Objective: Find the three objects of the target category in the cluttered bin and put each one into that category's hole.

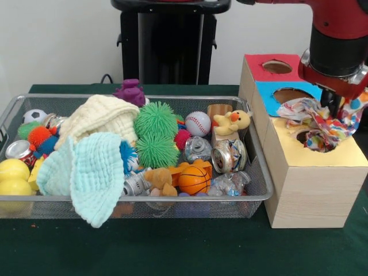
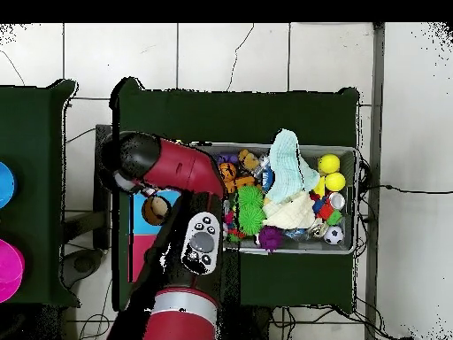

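Over on the right, above the yellow-topped box's hole [image 1: 315, 140], the hand [image 1: 336, 112] hangs amid patterned cloths [image 1: 313, 118] bunched at the opening; it grips them. They look light and floppy, best pinched at a bunched fold.

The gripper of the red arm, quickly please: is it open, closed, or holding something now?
Gripper: low over the round hole in the yellow box top, amid the small white cloths with coloured patches; closed, holding cloth.

Glossy red arm [image 1: 339, 23] — black joints, silver wrist collar
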Controlling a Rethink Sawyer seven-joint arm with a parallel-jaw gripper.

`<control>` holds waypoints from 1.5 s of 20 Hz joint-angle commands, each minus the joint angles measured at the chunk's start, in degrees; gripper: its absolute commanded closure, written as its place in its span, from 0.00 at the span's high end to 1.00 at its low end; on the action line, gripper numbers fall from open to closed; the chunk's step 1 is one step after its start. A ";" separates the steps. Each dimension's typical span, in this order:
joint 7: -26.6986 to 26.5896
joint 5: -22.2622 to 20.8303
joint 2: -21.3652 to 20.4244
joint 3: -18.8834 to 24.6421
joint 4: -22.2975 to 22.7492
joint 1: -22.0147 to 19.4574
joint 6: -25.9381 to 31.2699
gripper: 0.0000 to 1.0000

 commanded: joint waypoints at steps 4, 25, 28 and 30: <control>8.21 -12.03 8.44 -6.49 -2.29 3.41 -22.00 0.00; 2.63 -9.02 9.90 3.97 -4.99 -4.40 -13.72 0.00; 1.84 -7.71 10.33 6.20 -4.22 -6.43 -10.08 0.00; 0.78 -9.40 11.18 5.12 -6.33 -6.84 -8.12 0.00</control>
